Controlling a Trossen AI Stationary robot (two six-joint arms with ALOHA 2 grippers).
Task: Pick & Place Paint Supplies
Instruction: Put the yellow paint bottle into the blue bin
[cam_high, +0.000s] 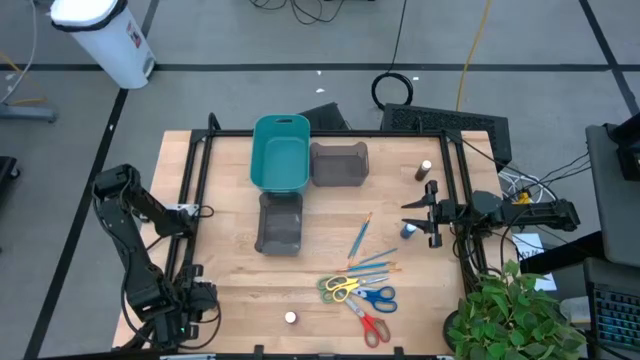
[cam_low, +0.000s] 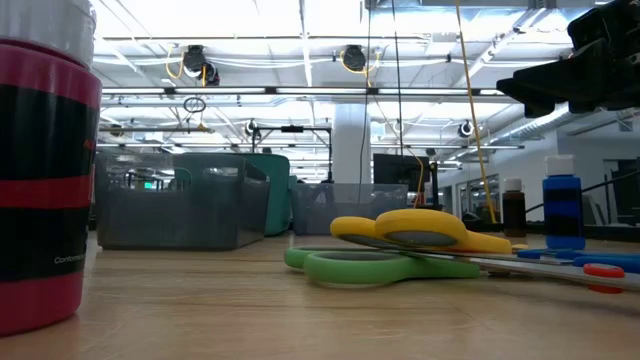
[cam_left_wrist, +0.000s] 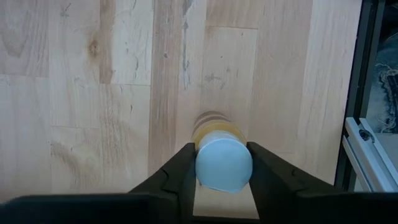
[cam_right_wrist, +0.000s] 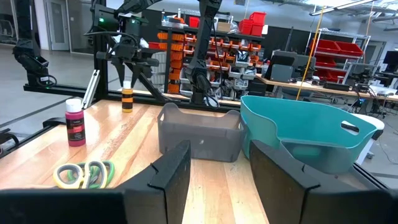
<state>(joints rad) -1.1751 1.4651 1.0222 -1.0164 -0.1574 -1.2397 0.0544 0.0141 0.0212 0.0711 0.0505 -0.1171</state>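
Gripping a yellow paint bottle (cam_left_wrist: 224, 169) by its pale cap, the left gripper (cam_left_wrist: 222, 149) sits at the bench (cam_high: 230, 200) corner, far to the left of the teal bin (cam_high: 281, 122) and toward the front edge. Only the left wrist view shows this hold: both fingers press against the cap's sides while the bottle stands upright on the wood. The high view hides that bottle under the arm. The right wrist view catches it from afar as a small yellow bottle beneath the left arm.

A red paint bottle (cam_high: 290, 318) stands alone near the front edge, below the teal bin. The low view shows it as a large red and black shape at its margin.

Right of that lie green-yellow scissors (cam_high: 340, 288), blue scissors (cam_high: 377, 297) and red scissors (cam_high: 372, 328), with thin brushes (cam_high: 362, 238) between them and the bin. Two grey bins (cam_high: 340, 165) touch the teal bin.

Well to the right of the teal bin, the right gripper (cam_high: 420, 215) hangs with its fingers spread and nothing between them. A blue paint bottle (cam_high: 408, 231) is just beside it and a brown paint bottle (cam_high: 425, 166) is near. The low view shows both bottles upright under the gripper.
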